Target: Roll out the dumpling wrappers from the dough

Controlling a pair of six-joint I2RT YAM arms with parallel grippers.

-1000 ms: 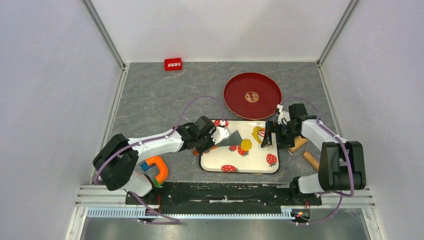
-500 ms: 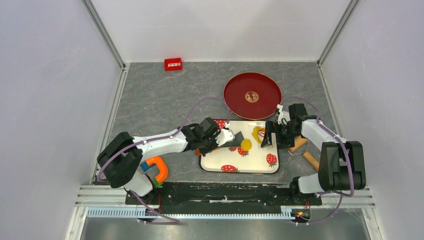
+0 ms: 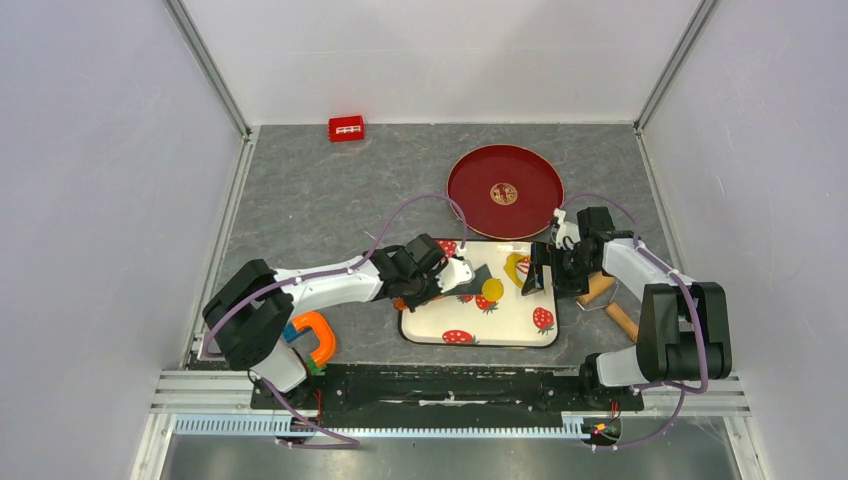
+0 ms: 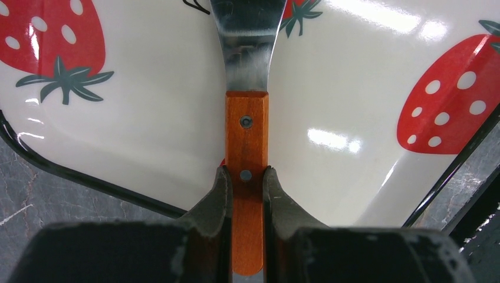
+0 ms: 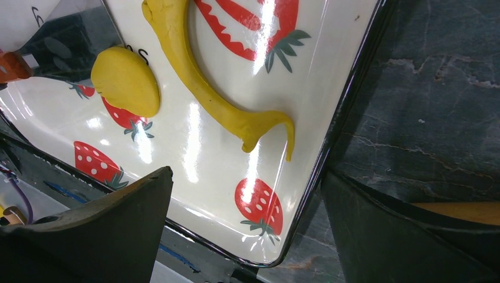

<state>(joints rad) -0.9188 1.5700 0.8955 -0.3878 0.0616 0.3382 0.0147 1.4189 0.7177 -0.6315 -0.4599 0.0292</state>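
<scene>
Left gripper (image 4: 246, 177): clamped on scraper (image 4: 246, 124) handle, blade low over tray (image 4: 147, 147) | right gripper (image 5: 247, 177): spread wide at tray's right edge | progress: one dumpling wrapper (image 5: 125, 81) cut, lying on tray beside leftover dough strip (image 5: 218, 109); none on red plate (image 3: 470, 180) yet, more rolling likely left | views: yellow pieces seen from right wrist and top only; grip detail from left wrist only

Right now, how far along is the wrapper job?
Done: one round wrapper lies on the strawberry tray, ragged leftover strip beside it. In hand: left pincer shut on the spatula, blade close to the wrapper; right pincer open at the tray's right edge. Left: red plate holds no wrapper; roller lies off the tray.
</scene>
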